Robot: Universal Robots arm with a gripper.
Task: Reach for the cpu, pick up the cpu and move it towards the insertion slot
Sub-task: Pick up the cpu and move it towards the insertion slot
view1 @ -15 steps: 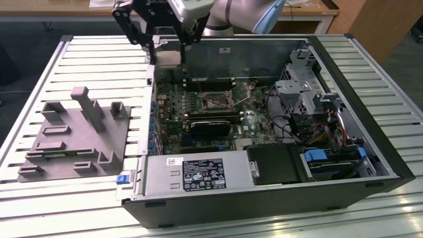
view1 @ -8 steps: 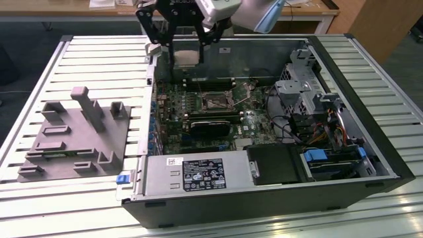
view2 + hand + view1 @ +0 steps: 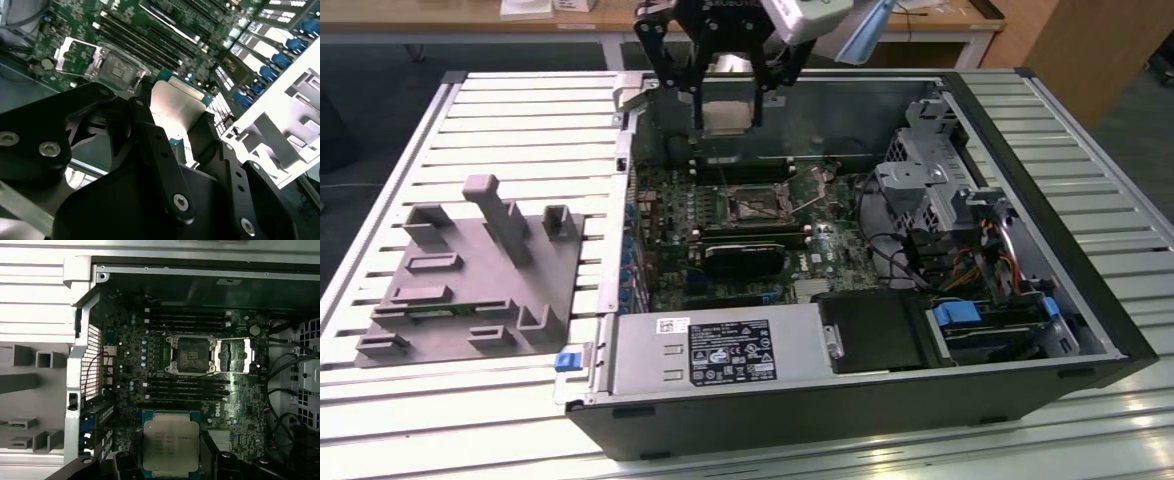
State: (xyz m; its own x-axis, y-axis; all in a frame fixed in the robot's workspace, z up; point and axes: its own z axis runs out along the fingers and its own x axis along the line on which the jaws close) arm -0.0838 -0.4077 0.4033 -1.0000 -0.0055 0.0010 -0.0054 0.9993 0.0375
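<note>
The gripper (image 3: 727, 100) hangs above the far end of the open computer case (image 3: 1067, 300), its black fingers (image 3: 670, 60) closed on the cpu (image 3: 727, 105), which they hold clear of the board. In the first wrist view the cpu (image 3: 171, 446) shows its silvery top and teal rim, gripped on two opposite edges by the fingers (image 3: 122, 462). In the second wrist view the cpu (image 3: 175, 107) sits between the two black fingers (image 3: 150, 145), seen from its edge at a slant.

The insertion slot (image 3: 757, 206) lies on the green motherboard (image 3: 674, 260) inside the case, nearer the exterior view's camera than the gripper is, and lower. Its shiny bracket is swung open beside the dark square socket, as both wrist views show: the insertion slot (image 3: 192, 354) with the lifted bracket just beside it, and the insertion slot (image 3: 117, 67) likewise. The cpu is apart from the socket, not touching it. Long black memory slots (image 3: 187, 320) run on either side of the socket.

A grey moulded fixture (image 3: 460, 290) with upright posts rests on the slatted table (image 3: 520, 110) at the exterior view's left, well apart from the gripper. A grey power supply (image 3: 714, 350) occupies the near end of the case.
</note>
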